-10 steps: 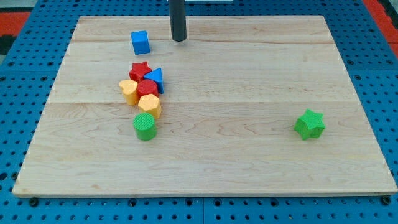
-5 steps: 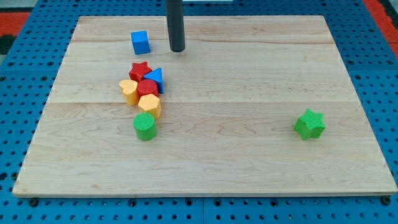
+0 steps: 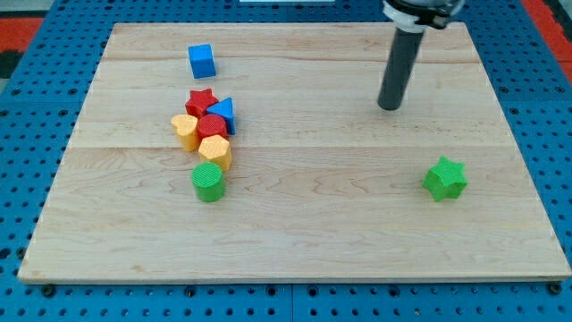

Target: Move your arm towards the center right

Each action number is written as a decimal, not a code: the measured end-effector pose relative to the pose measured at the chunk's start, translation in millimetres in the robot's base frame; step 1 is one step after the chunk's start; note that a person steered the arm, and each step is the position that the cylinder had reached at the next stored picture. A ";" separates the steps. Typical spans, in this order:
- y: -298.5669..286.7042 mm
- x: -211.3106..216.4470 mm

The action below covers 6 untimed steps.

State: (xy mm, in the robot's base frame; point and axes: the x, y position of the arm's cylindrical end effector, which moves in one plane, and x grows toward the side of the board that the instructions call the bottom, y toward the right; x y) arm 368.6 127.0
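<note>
My tip (image 3: pixel 390 106) rests on the wooden board (image 3: pixel 295 233) in the view's upper right part, touching no block. The green star block (image 3: pixel 444 179) lies below and to the right of it, well apart. A blue cube (image 3: pixel 202 61) sits at the upper left. A tight cluster lies left of centre: a red star (image 3: pixel 202 99), a blue triangular block (image 3: pixel 222 114), a red round block (image 3: pixel 212 128), two yellow blocks (image 3: pixel 186 131) (image 3: pixel 215 151) and a green cylinder (image 3: pixel 208 182).
The board lies on a blue pegboard surface (image 3: pixel 27 161) that shows on all sides. The rod (image 3: pixel 400 63) rises from the tip toward the view's top edge.
My tip has swept from beside the blue cube at the upper left across to the right and a little down. No block has moved.
</note>
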 end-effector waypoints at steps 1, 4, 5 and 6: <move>-10.7 0.6; -17.0 -5.9; -17.0 -5.1; -17.0 -5.1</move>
